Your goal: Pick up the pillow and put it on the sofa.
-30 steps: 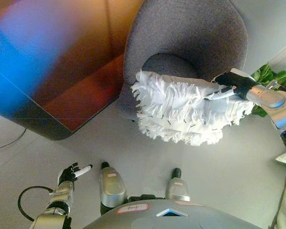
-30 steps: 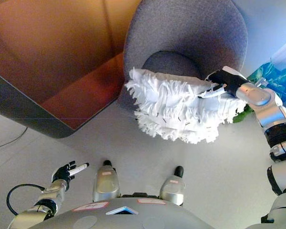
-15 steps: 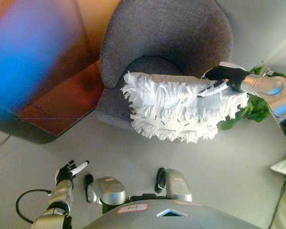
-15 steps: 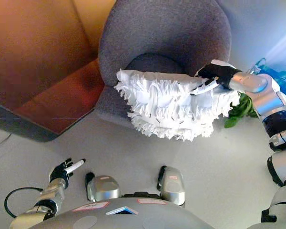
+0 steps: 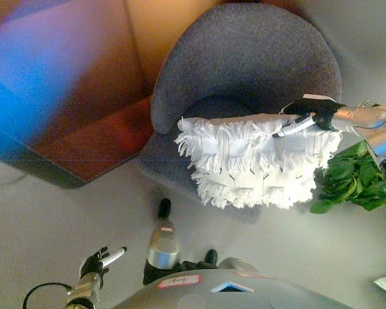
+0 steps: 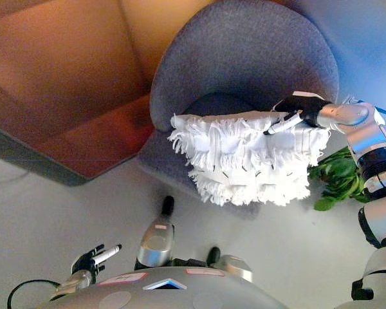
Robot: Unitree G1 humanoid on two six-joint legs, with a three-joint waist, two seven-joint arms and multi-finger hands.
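The right hand (image 5: 309, 111) is still gripping the white fringed pillow (image 5: 254, 162) by its upper right corner, now carrying it over the front edge of the grey sofa (image 5: 244, 71) seat. The left hand (image 6: 89, 261), fingers loosely spread, is hanging empty at the lower left. The green plant (image 5: 350, 183) is showing more fully in the left eye view.

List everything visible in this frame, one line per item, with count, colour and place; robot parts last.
pillow: one, white and fringed, held up in front of the sofa seat.
sofa: one, grey round-backed seat, top centre.
plant: one, green leaves, on the floor right of the sofa.
wooden panel: one, orange-brown, upper left.
floor: pale grey, across the bottom.
right robot hand: one, dark with white tips, gripping the pillow's upper right edge.
left robot hand: one, dark, lower left, fingers relaxed, holding nothing.
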